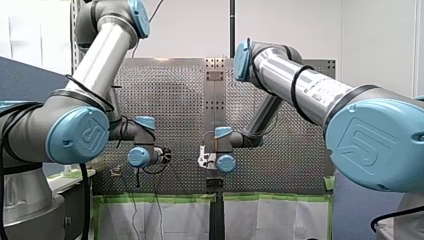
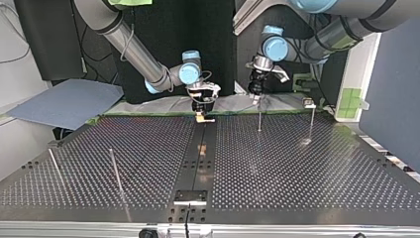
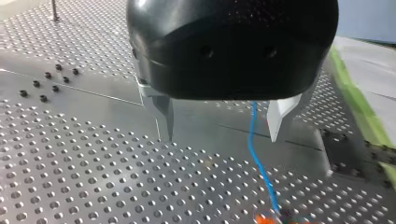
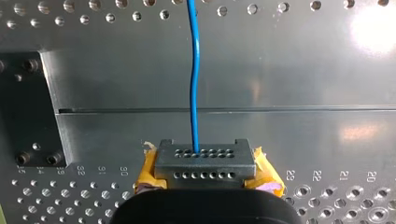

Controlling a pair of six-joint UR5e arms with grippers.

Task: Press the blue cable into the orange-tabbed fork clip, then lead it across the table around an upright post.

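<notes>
My right arm's fingers (image 4: 205, 164), yellow-padded, were closed on a dark block with holes low over the perforated surface (image 2: 297, 173) at its far side in the top view. They were gripping the block that the blue cable (image 4: 194, 84) runs into, likely to anchor the line and keep it taut. From that grip the cable ran straight ahead, its long axis pointing directly away from the fingers across a bare metal plate (image 4: 289, 70). My left arm's fingers (image 3: 281, 119), bare metal, stood wide apart and gripped nothing. The cable passed loosely between them, nearer one finger, and bent gently down toward the orange-tabbed fork clip (image 3: 267, 217), a straddling stance that looked suited to pressing the line into the clip. Whether the cable was seated there could not be told. An upright post (image 2: 259, 118) stood near the left arm's fingers; no cable could be made out around it.
</notes>
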